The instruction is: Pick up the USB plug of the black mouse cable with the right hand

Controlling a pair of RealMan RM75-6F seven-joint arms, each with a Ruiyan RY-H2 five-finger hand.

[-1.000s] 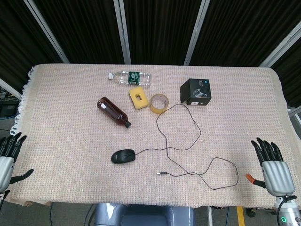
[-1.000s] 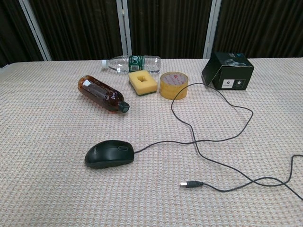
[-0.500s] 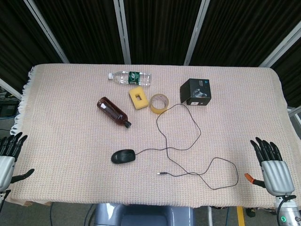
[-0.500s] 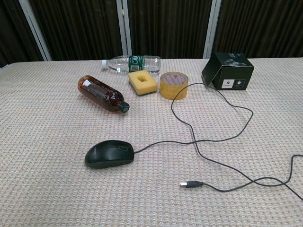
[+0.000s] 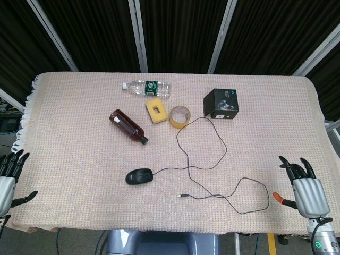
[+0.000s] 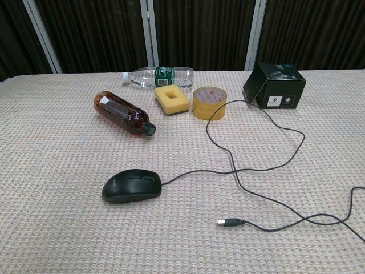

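Chest view: USB plug (image 6: 224, 222) lies flat near tabletop (image 6: 51, 228) front edge, right of black mouse (image 6: 131, 185); cable (image 6: 256, 171) loops back toward tape roll (image 6: 209, 102) and black box (image 6: 274, 85). Right robot hand (image 5: 307, 187) at front right corner, apart from plug, fingers partly curled, empty. Left robot hand (image 5: 7, 178) at front left corner, fingers spread, empty.

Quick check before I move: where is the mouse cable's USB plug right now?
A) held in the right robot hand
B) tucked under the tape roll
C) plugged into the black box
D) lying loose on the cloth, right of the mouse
D: the USB plug lies free on the cloth right of the black mouse, while the right robot hand sits empty at the table's edge.
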